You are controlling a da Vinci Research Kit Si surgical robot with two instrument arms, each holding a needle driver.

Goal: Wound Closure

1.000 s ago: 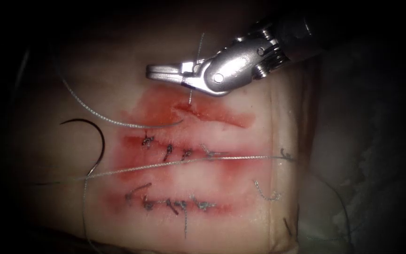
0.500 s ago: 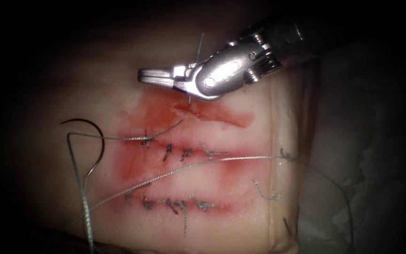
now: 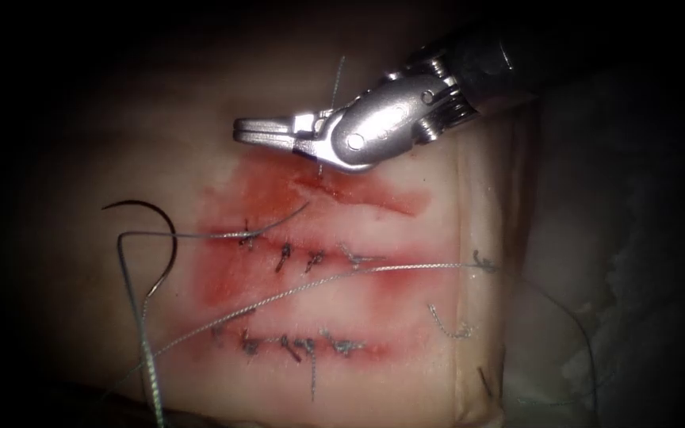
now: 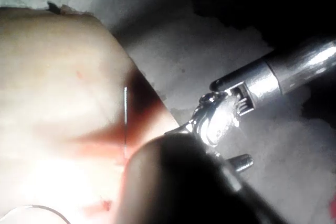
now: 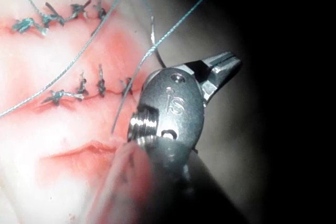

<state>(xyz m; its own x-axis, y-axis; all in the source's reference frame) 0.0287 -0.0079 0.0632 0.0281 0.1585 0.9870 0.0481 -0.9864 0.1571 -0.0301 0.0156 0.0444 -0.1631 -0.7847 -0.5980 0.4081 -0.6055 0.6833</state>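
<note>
Above open cut [image 3: 358, 192], right claw [image 3: 267, 131] closed, empty, stamped "IS"; needle [image 3: 164, 238] loose left on tissue [image 3: 406, 301].

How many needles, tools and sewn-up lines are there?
Needle: 1, lying free on the tissue, left of the cuts.
Right end effector: 1, shut, empty, above the open cut.
Sewn-up lines: 2, upper and lower.
Total: 4.
</note>
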